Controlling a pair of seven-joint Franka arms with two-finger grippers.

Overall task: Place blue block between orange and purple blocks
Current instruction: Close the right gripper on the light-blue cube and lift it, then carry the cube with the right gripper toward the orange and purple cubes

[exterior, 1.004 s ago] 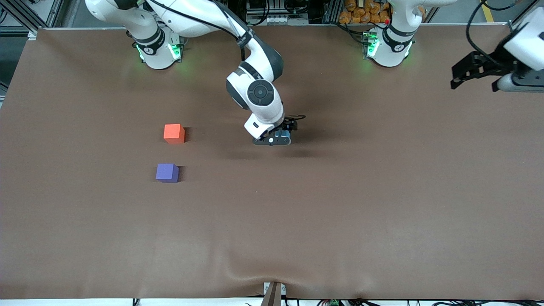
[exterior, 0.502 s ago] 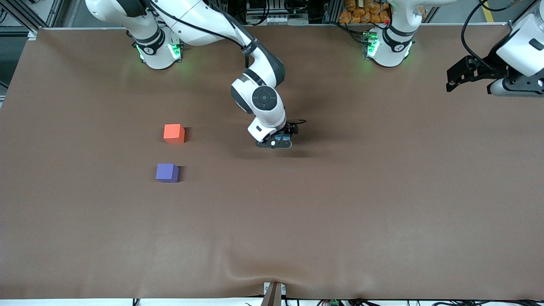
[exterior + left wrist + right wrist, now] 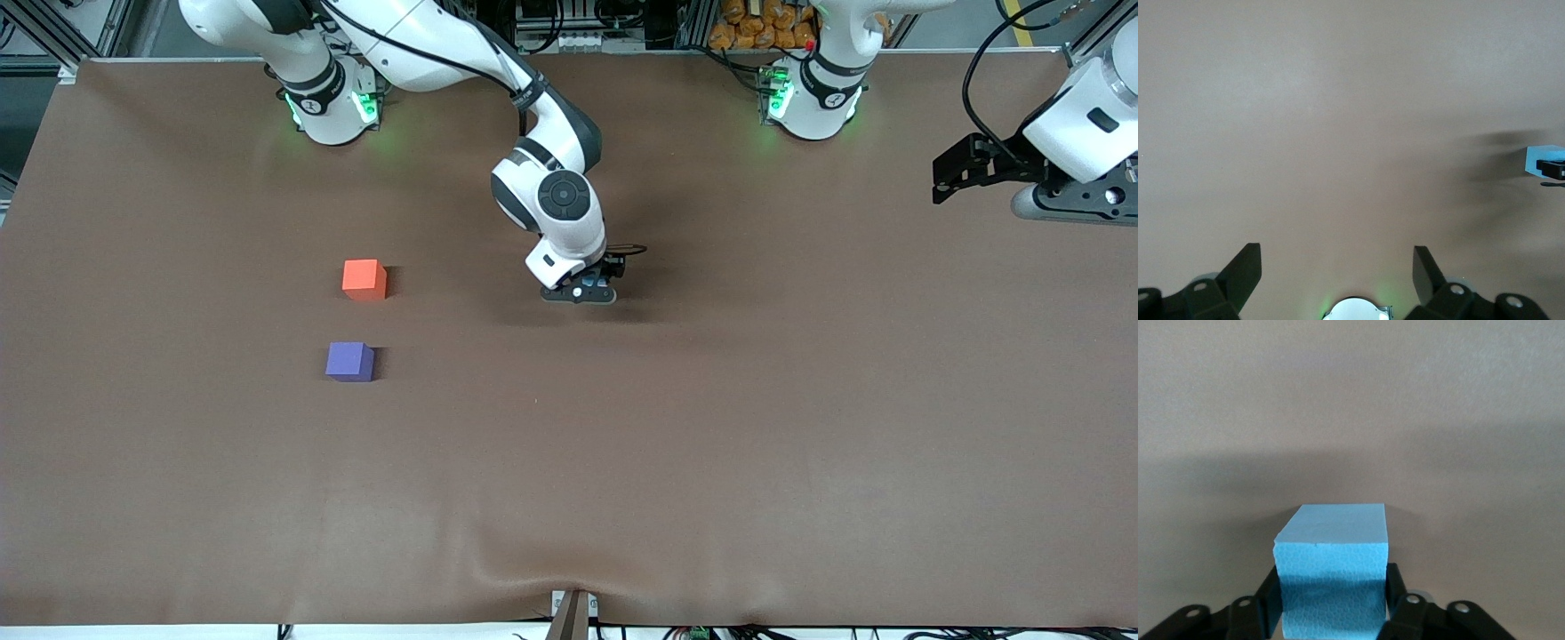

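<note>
A: Where is the blue block (image 3: 1333,577)?

B: Near the middle of the brown table (image 3: 711,427), between the fingers (image 3: 1269,595) of the right gripper (image 3: 594,290), which press against both its sides. It's clenched on the block, low at the tabletop.

A: And the other two?

B: The orange block (image 3: 364,278) and the purple block (image 3: 349,361) sit toward the right arm's end, the purple one nearer the front camera. They stand apart, with bare cloth between them.

A: Room to travel?

B: Open tabletop lies between the gripper and that pair.

A: The other arm?

B: The left gripper (image 3: 1337,277) waits over the table's edge at its own end, fingers spread wide and holding nothing.
</note>
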